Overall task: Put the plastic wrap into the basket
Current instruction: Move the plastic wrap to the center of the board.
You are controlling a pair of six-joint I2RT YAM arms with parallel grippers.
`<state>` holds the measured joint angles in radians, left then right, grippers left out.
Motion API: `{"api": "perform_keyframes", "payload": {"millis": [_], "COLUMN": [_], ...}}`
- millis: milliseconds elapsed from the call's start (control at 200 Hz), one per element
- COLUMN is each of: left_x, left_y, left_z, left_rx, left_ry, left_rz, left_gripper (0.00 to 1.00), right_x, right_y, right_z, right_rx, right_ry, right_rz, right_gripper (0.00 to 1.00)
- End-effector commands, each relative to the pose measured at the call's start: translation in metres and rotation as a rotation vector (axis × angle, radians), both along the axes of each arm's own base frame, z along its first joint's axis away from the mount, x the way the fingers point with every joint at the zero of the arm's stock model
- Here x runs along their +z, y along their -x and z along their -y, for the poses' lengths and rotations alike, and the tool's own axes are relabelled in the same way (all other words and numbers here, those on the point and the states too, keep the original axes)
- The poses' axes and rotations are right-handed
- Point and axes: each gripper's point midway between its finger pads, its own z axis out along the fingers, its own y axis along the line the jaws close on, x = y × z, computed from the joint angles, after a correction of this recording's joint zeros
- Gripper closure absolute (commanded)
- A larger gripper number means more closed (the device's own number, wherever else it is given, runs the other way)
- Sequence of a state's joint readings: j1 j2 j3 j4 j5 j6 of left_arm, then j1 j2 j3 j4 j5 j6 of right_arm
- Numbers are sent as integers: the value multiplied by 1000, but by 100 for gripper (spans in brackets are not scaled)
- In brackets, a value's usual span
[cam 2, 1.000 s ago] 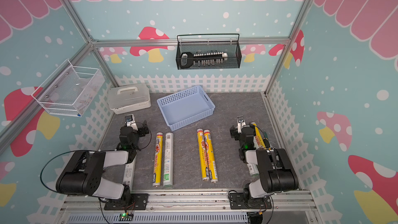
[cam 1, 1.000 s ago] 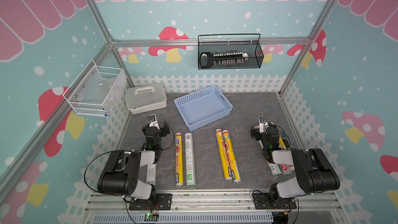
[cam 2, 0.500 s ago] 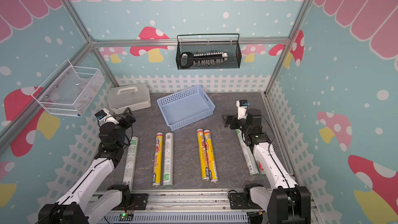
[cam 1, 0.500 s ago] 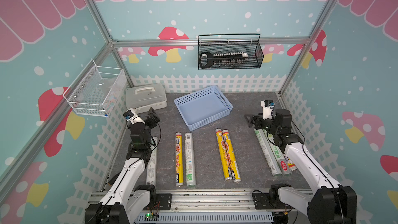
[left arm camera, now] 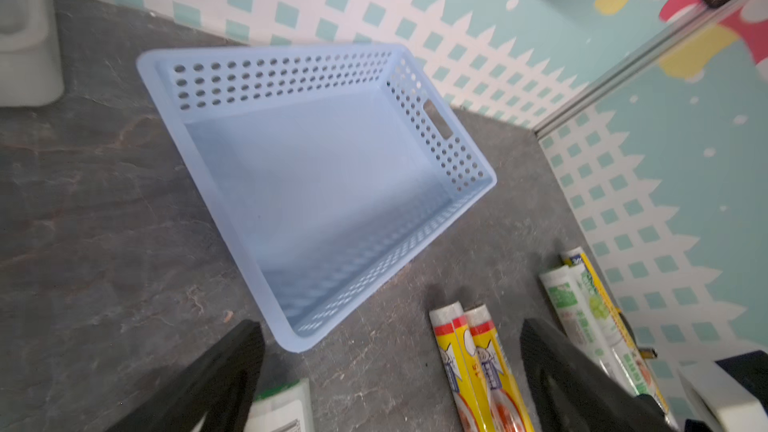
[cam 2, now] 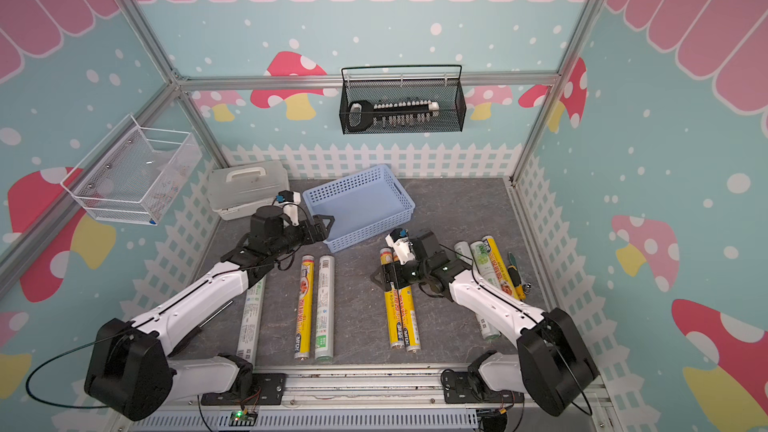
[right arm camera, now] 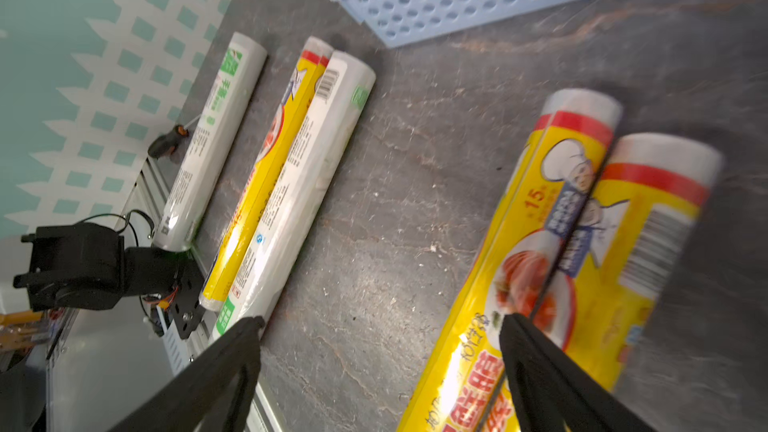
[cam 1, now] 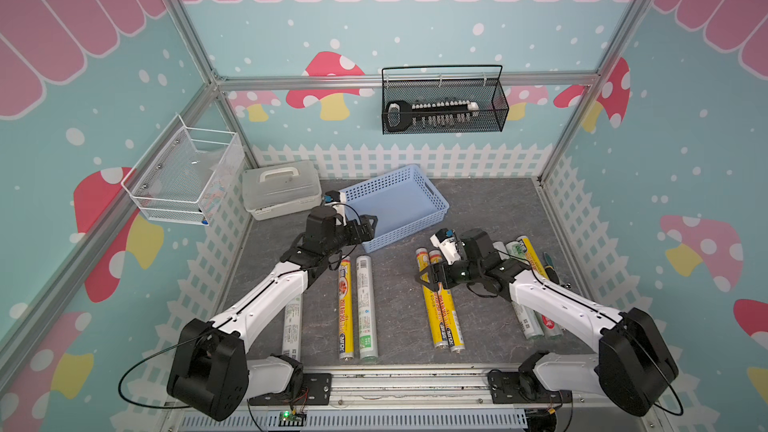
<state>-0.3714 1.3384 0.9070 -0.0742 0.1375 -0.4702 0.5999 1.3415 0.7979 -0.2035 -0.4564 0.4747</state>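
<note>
Plastic wrap (cam 1: 441, 309) all on the table (cam 1: 490, 209), none in the basket (cam 1: 434, 189). Just swung out: right end effector (cam 1: 428, 280) apart over a yellow roll (right arm camera: 519, 222), left end effector (cam 1: 371, 224) apart by basket. Grab comes next.

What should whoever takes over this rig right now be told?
Left gripper: open, empty, by the basket's near corner.
Right gripper: open, low over the pair of yellow rolls, gripping nothing yet.
Plastic wrap: all on the table. There is also a yellow and white pair, one white roll under the left arm, and more rolls by the right arm.
Done: nothing; the basket is empty.
To do: every roll into the basket.
</note>
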Motion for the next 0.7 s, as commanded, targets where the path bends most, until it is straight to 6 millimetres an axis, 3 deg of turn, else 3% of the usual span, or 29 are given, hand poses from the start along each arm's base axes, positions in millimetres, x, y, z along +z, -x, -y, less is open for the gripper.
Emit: {"api": "perform_keyframes", "payload": {"millis": [0,230,320,470,695], "left_x": [-31,-51,-64,-83,-104], "left_y": [0,-30,-38,-51,-53], "left_z": [-9,14,37,53,74], "left_rx": [28,-50,-110,-147,-197], "left_ry": [-162,-242,-270,-326,-364], "left_rz": [-110,-214,-257,-332,-409], "left_gripper": [1,2,2,2,1], "right_x": [-4,-43,-57,-73,-72], "right_y": [4,7,0,-7,-21], "right_z": [-18,-32,-20,5,42], "right_rx": [32,61,-4,-94,-198], "right_ry": [23,88,157,287,444], "right_rz": [-14,-102,-101,-87,-27], "right_gripper": [8,8,7,6,3]}}
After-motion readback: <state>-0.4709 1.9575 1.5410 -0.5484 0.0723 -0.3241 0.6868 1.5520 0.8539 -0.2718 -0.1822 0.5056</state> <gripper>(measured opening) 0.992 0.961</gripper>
